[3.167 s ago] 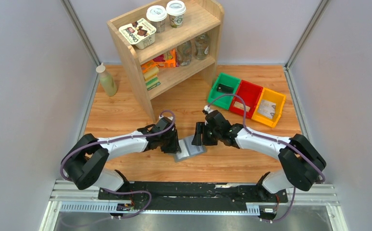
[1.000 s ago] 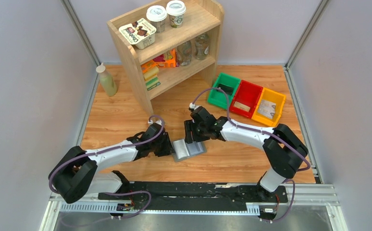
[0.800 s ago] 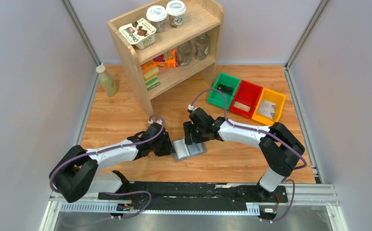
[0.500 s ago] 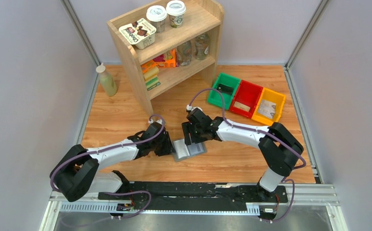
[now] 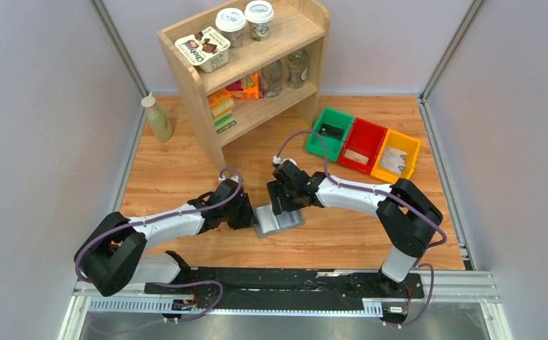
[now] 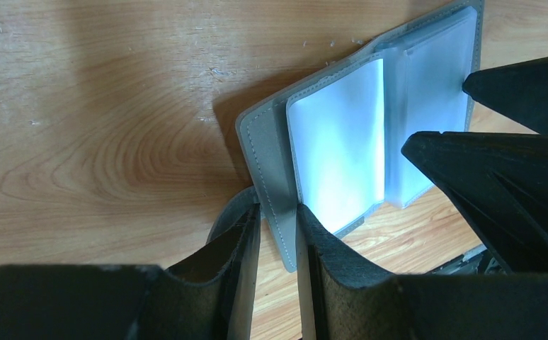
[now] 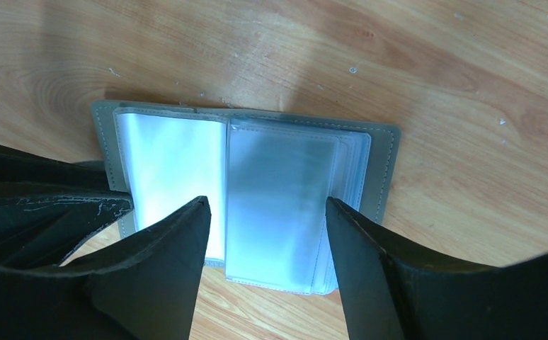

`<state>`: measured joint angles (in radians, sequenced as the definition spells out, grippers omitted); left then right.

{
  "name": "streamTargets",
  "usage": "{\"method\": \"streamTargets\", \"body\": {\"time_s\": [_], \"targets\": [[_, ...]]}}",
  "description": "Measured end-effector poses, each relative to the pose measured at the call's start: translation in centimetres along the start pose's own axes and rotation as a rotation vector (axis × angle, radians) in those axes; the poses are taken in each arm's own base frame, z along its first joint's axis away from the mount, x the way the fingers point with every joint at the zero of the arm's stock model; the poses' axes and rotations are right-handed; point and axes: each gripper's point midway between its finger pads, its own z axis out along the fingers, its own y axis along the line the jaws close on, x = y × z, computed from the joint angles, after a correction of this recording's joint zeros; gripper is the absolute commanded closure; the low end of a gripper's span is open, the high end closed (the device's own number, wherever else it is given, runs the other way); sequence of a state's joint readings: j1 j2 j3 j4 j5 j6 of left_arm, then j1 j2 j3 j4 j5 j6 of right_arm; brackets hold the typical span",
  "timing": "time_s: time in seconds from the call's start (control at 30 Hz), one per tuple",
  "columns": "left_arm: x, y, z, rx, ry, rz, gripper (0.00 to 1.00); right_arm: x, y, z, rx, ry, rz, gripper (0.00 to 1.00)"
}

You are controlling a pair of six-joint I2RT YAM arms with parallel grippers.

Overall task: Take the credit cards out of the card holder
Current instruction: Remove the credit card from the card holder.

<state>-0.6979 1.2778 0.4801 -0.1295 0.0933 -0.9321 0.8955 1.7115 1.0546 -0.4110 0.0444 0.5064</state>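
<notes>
fingers first: your left gripper (image 6: pixel 277 212) is pinching the grey cover edge of the card holder (image 6: pixel 264 156), which lies open like a book on the wooden table (image 6: pixel 101 106). your right gripper (image 7: pixel 265 205) hovers with its fingers spread, the thicker stack of sleeves (image 7: pixel 278 163) directly between them. closing there could grab the whole stack rather than one card and lift or fold the holder. a weak left pinch on that thin stitched cover would let it slide. the sleeves are frosted, glossy, floppy plastic, likely slippery; the cover looks soft and matte. cards are not discernible through the frosting, so you cannot tell which pockets are full.
</notes>
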Motion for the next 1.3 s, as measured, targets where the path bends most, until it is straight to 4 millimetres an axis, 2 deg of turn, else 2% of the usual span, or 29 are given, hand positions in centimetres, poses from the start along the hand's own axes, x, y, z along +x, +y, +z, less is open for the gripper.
{"method": "streamTargets", "body": {"time_s": [0.23,0.7,0.93,1.13,1.3], "targets": [[0.0,0.0,0.0,0.002,0.004,-0.003,0.66,0.1,0.5,0.0,-0.017,0.005,-0.005,0.39],[-0.1,-0.2,0.2,0.013,0.007,-0.001,0.67,0.7,4.2,-0.1,-0.198,0.057,0.027,0.52],[-0.1,-0.2,0.2,0.014,0.007,-0.002,0.67,0.4,6.1,-0.5,-0.297,0.057,0.036,0.53],[-0.1,-0.2,0.1,0.014,0.006,-0.005,0.67,0.3,5.5,-0.5,-0.256,0.055,0.033,0.43],[-0.2,-0.2,0.1,0.014,0.006,-0.006,0.67,-0.6,2.9,-0.8,-0.092,0.026,0.035,0.33]]}}
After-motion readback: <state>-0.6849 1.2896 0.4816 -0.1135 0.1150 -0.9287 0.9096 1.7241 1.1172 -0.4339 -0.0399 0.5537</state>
